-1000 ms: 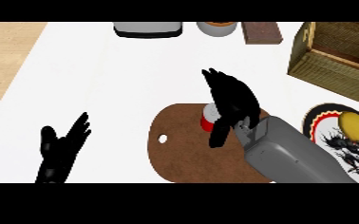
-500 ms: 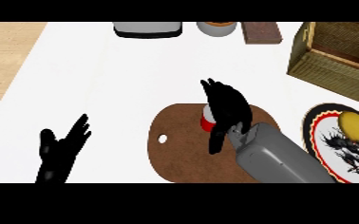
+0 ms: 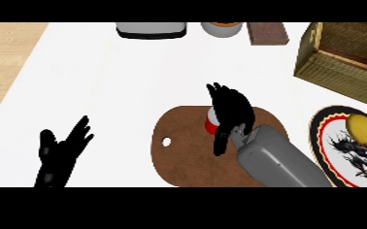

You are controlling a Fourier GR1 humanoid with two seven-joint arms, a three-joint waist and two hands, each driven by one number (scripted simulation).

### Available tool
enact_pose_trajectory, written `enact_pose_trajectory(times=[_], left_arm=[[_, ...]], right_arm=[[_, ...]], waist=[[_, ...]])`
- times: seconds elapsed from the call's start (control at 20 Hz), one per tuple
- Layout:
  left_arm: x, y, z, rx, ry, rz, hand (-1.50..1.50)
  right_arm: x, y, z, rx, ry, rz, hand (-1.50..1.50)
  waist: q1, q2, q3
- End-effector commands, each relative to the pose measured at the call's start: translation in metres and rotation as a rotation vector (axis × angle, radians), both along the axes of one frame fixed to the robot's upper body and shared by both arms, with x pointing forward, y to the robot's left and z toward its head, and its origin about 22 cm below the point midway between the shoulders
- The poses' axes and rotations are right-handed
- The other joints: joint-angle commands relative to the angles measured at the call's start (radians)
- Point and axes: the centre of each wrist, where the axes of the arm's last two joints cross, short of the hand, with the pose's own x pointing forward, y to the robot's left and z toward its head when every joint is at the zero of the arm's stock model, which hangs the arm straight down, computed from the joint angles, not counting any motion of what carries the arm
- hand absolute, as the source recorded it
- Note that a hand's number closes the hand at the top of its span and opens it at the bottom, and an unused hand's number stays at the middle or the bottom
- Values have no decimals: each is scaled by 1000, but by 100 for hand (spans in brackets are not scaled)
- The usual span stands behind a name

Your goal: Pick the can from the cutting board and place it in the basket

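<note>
The red and white can [image 3: 212, 122] stands on the brown cutting board [image 3: 188, 151], the right hand [image 3: 231, 110] curls over it, and it should wrap snugly before lifting toward the basket [image 3: 337, 58] at two o'clock.

Showing: one can [image 3: 211, 121], one cutting board [image 3: 188, 155], one basket [image 3: 337, 58], one plate [image 3: 337, 143], perhaps three containers along the top edge.

Bright even light, white counter [image 3: 129, 77] nearly shadowless, edges perhaps slightly soft
</note>
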Motion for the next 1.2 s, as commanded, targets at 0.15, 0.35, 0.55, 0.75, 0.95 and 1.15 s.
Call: enact_pose_trajectory(times=[0.15,0.35,0.55,0.75,0.95,1.15], left_arm=[[7,-10,-24,-2,66,8,0],[5,-6,-10,20,47,25,0],[1,-16,-11,-4,62,4,0],[-2,6,-25,-12,74,19,0],[-19,-1,-13,12,65,5,0],[-18,2,-19,-19,85,6,0]], right_arm=[[0,8,-17,-11,7,2,-150],[6,-4,-12,-8,0,-2,150],[2,6,-33,-98,-67,115,150],[-12,3,-38,-116,-88,130,150],[19,-5,-42,-127,-97,38,150],[67,-37,4,-118,-87,-256,150]], waist=[[-4,7,-9],[-3,5,-9],[0,6,-9],[-5,6,-9],[7,7,-9],[11,11,-10]])
